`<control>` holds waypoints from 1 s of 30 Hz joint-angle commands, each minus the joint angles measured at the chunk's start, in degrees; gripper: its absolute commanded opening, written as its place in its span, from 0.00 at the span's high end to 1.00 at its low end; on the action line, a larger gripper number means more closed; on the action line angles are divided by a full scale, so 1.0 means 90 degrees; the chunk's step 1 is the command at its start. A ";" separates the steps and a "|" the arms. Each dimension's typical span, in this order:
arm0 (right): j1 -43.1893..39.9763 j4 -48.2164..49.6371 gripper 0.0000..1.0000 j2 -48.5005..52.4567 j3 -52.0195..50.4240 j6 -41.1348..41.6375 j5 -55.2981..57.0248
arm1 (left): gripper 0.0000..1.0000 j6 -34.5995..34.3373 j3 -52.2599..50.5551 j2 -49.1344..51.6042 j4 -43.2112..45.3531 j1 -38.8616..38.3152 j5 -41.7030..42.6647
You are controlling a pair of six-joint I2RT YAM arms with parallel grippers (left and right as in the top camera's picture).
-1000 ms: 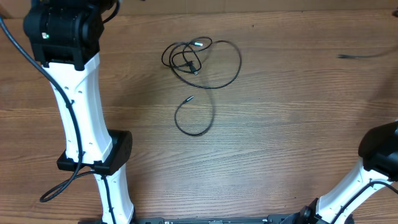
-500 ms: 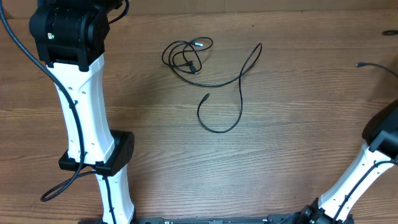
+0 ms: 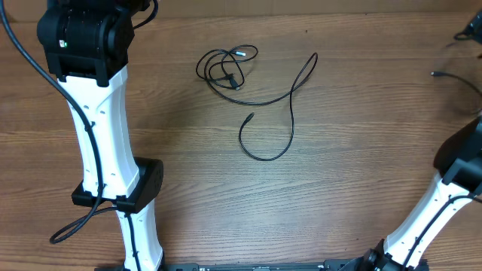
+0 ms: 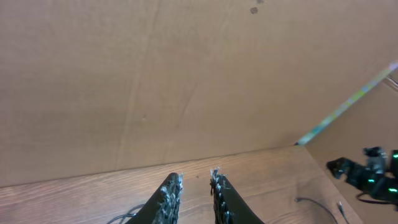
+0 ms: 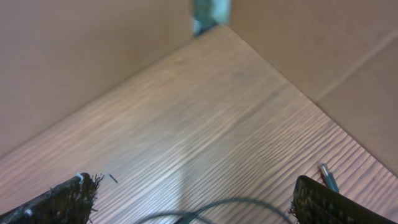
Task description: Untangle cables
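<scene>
1. Overhead: shows the cables [image 3: 226, 66] bunched mid-table [image 3: 361, 188], with one trailing strand [image 3: 265, 158] looping rightwards and a separate cable [image 3: 450, 76] near the right edge. Reads as mid-separation. Next calls for reaching into the knot and drawing another strand clear.
2. Left wrist: shows the left gripper [image 4: 194, 190] nearly pressed together, pinching nothing, facing a cardboard wall [image 4: 186, 74].
3. Right wrist: shows the right gripper [image 5: 193, 186] spread wide, empty, over wood grain and what seems the separate cable, cardboard behind.
</scene>
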 commanded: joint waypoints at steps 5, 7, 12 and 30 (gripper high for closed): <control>0.1224 -0.0947 0.00 -0.1588 0.0408 0.0027 -0.1083 | 0.79 0.0010 0.0044 0.0022 0.0024 -0.0053 -0.0818; 0.1557 -0.1205 0.00 -0.1659 0.0408 0.0029 -0.1600 | 0.78 0.0010 0.0044 0.0022 0.0027 -0.0051 -0.0964; 0.2667 -0.2174 0.00 -0.1617 0.0379 0.0335 -0.2220 | 0.71 0.0012 0.0044 0.0022 0.0012 -0.0049 -0.1270; 0.4197 -0.3900 0.04 -0.0049 0.0180 0.2055 -0.2795 | 0.60 0.1018 0.0044 0.0022 -0.0330 -0.0022 -0.1768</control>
